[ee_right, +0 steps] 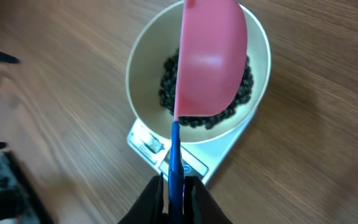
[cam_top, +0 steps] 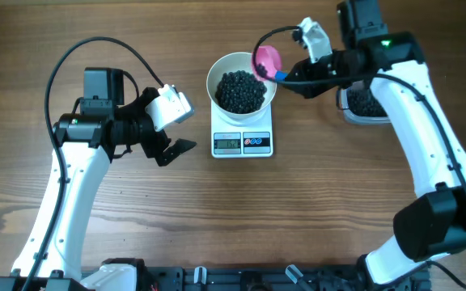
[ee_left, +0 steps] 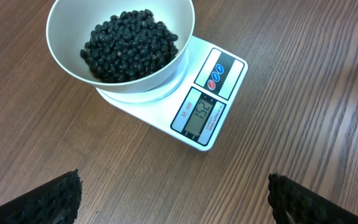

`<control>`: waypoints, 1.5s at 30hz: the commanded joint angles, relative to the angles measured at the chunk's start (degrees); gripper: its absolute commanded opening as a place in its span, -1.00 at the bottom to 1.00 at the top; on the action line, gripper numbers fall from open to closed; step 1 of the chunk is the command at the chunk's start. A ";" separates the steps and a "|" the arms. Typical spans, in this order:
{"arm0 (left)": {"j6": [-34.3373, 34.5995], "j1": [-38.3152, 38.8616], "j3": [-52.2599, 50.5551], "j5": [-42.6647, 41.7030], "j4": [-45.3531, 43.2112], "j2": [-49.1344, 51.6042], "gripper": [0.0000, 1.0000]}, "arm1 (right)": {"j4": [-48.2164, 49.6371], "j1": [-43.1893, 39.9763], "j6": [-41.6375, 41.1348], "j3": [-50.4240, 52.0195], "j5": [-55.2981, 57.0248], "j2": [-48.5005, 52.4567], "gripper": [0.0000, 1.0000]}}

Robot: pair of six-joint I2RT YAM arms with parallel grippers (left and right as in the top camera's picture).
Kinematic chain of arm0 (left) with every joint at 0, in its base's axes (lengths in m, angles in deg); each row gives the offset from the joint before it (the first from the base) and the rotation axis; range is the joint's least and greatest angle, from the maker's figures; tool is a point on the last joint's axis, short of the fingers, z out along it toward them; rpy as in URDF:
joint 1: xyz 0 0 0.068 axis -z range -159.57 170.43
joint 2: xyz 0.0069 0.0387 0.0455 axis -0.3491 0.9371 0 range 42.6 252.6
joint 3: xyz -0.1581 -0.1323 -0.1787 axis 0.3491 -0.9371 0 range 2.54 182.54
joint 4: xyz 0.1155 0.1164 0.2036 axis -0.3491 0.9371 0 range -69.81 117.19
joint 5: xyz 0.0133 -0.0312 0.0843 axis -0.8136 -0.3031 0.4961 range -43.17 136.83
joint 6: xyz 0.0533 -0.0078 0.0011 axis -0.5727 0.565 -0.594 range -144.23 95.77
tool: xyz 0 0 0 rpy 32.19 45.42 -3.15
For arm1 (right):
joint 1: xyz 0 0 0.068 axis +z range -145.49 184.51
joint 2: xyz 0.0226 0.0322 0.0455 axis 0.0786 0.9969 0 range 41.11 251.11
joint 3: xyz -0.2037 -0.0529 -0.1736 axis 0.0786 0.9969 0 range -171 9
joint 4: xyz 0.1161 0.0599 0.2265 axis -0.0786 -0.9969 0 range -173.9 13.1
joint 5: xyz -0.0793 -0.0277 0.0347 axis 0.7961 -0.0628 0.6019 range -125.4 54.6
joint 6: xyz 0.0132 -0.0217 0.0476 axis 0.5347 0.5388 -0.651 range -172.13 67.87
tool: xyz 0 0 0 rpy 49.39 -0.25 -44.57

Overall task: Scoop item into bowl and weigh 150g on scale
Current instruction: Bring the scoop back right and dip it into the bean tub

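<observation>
The white bowl (cam_top: 241, 84) stands on the white scale (cam_top: 243, 142), and black beans (cam_top: 240, 90) heap inside it. In the left wrist view the bowl (ee_left: 73, 68), its beans (ee_left: 129, 45) and the scale (ee_left: 207, 118) with a lit display fill the upper half. My right gripper (cam_top: 291, 73) is shut on the blue handle of a pink scoop (cam_top: 268, 59), held over the bowl's right rim. From the right wrist the scoop (ee_right: 211, 59) covers much of the bowl (ee_right: 143, 62); my right gripper (ee_right: 176, 193) pinches the handle. My left gripper (cam_top: 178, 153) stands open left of the scale, empty.
A clear tub (cam_top: 364, 103) holding more black beans sits at the right, partly under my right arm. Bare wooden tabletop (cam_top: 241, 218) spreads in front of the scale.
</observation>
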 commanded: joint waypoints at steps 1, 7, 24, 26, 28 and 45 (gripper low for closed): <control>-1.18 -0.28 -0.11 -0.24 0.04 0.33 1.00 | -0.44 -2.32 -0.39 -1.33 -8.15 -0.94 -0.91; -1.18 -0.28 -0.11 -0.24 0.04 0.33 1.00 | -0.61 -3.54 -1.51 -1.33 -9.20 -0.94 -0.91; -1.18 -0.28 -0.11 -0.24 0.04 0.33 1.00 | -13.40 -26.88 -2.75 -1.36 2.69 -8.46 -0.91; -1.18 -0.28 -0.11 -0.24 0.04 0.33 1.00 | -15.21 -27.30 -3.02 -1.20 11.76 -8.41 -0.91; -1.18 -0.28 -0.11 -0.24 0.04 0.33 1.00 | -15.85 -25.77 -3.17 -1.07 21.20 -8.33 -0.91; -1.18 -0.28 -0.11 -0.24 0.04 0.33 1.00 | -16.04 -6.62 -4.55 -1.07 59.93 -1.75 -0.91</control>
